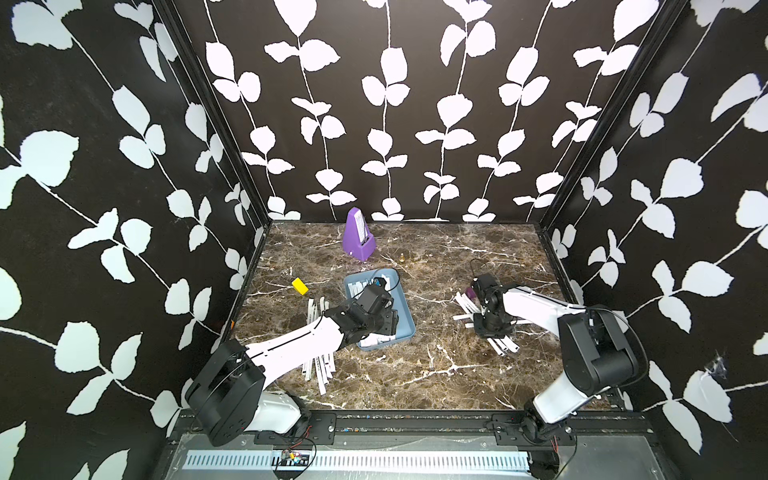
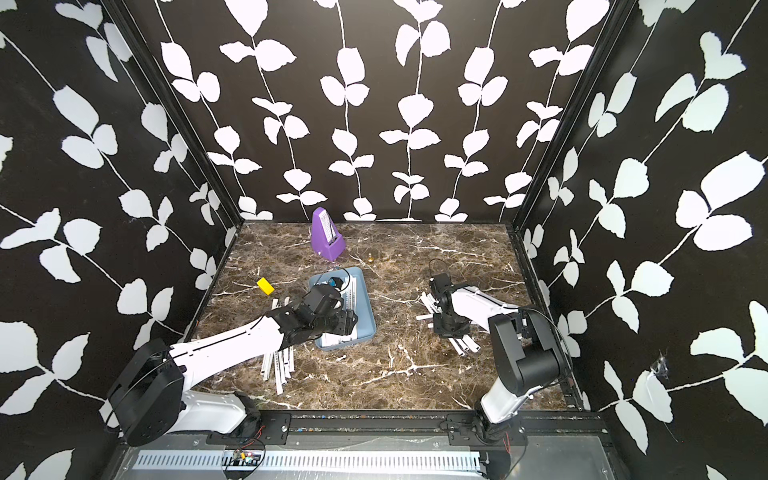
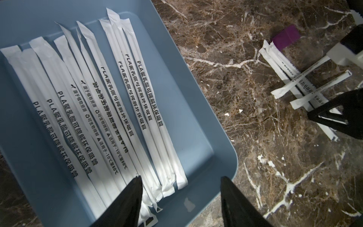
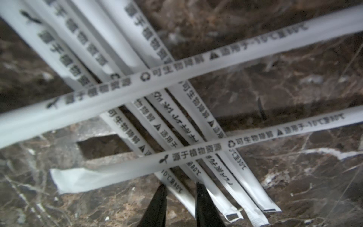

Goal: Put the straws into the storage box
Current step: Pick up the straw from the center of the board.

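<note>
The right jaws stand a narrow gap apart, one tip on each side of a straw near its end, low over the worktop; whether they pinch it yet I cannot tell. That straw belongs to a heap lying well to the right of the box, and two cross straws lie over it further along. The step in hand looks like a pick from this heap. The next move calls for a firm pinch and a gentle lift, so the crossing ones slide off rather than come along, then a carry across to the box. The left jaws gape wide and empty over one end of the box, above the straws inside it, which lie side by side along its length. Only the right wrist view shows the tips and the crossing close up; in both top views the wrist covers them. Only the left wrist view shows the box's contents plainly, the arm hiding most of them from above, and it also catches the heap with a purple piece at one end. Only a top view shows a further lot of straws on the worktop beside the box, partly under the left arm, with a metronome and a yellow block beyond. I judge the task well short of done.
</note>
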